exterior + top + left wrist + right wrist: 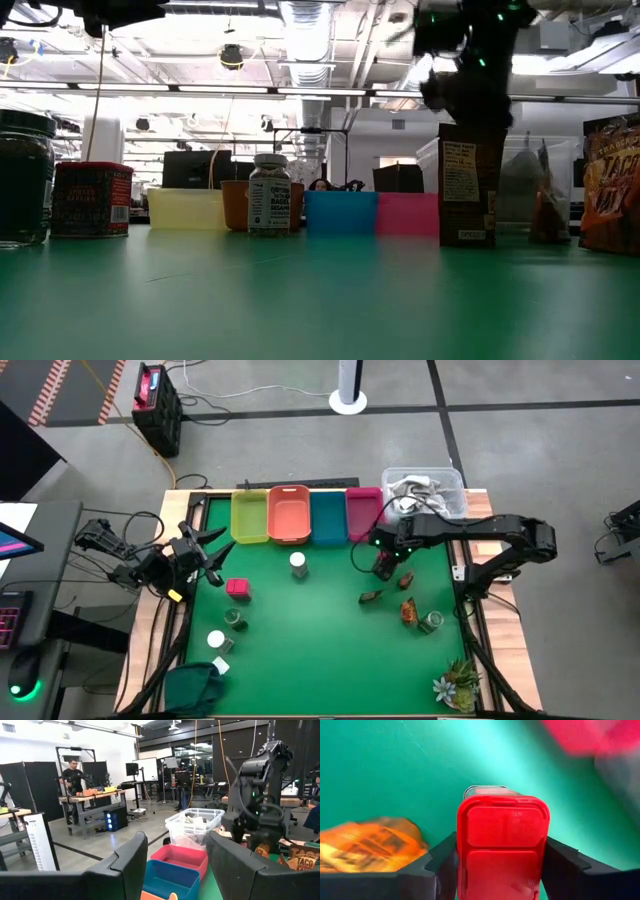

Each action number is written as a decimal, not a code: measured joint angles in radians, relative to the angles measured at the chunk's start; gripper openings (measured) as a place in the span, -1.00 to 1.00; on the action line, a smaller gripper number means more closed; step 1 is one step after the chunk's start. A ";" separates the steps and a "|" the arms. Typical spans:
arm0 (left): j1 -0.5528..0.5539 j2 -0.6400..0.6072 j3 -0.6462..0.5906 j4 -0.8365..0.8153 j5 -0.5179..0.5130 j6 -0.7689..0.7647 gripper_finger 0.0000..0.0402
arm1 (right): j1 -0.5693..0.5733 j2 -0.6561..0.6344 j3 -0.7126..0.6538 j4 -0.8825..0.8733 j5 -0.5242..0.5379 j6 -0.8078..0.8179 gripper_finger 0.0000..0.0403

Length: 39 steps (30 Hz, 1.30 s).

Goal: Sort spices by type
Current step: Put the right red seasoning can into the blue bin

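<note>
Red-lidded spice tin (pixel 503 851) sits clamped between the two fingers of the right pincer (pixel 386 566), lid facing the wrist camera, green mat below. From above, this pincer stands over the back right part of the table (pixel 320 660), just in front of the pink bin (pixel 363 513). In the low view a tall brown-labelled pouch stands upright on the mat.

Left pincer (pixel 213 556) waits at the left edge of the mat, fingers (pixel 125 865) spread apart with nothing between them.

Bins at the back edge, left to right: yellow (pixel 249 515), orange (pixel 288 514), blue (pixel 328 516), pink.

Remaining spices on the mat:
- white-capped jar (pixel 298 563) in front of the orange bin
- pink-red boxy packet (pixel 238 588) near the left pincer
- dark green jar (pixel 237 620) and a second white-capped jar (pixel 217 641), front left
- brown-orange pouches (pixel 408 609) and a small jar (pixel 431 622), right side, near the right pincer
</note>
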 joint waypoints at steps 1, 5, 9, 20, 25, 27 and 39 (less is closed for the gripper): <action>0.000 0.000 0.000 0.000 0.000 -0.004 -0.03 | 0.001 0.000 0.024 0.000 0.004 -0.010 0.19; 0.000 0.000 0.000 0.000 0.000 -0.014 -0.03 | -0.007 0.000 0.119 -0.002 0.026 -0.057 0.19; 0.000 0.000 0.000 0.000 0.000 -0.014 -0.03 | -0.024 0.016 0.220 -0.004 0.061 -0.118 0.19; 0.000 0.000 0.000 -0.020 0.000 -0.001 -0.03 | -0.073 0.367 0.641 -0.134 0.133 -0.439 0.20; 0.000 0.000 0.000 -0.031 0.000 -0.016 -0.03 | -0.104 0.489 0.786 -0.103 0.137 -0.652 0.22; 0.000 0.000 0.000 -0.032 0.000 -0.015 -0.03 | -0.113 0.535 0.819 -0.069 0.135 -0.731 0.23; 0.000 0.000 -0.001 -0.078 -0.001 -0.025 -0.03 | -0.217 0.698 0.842 -0.016 0.018 -0.886 0.24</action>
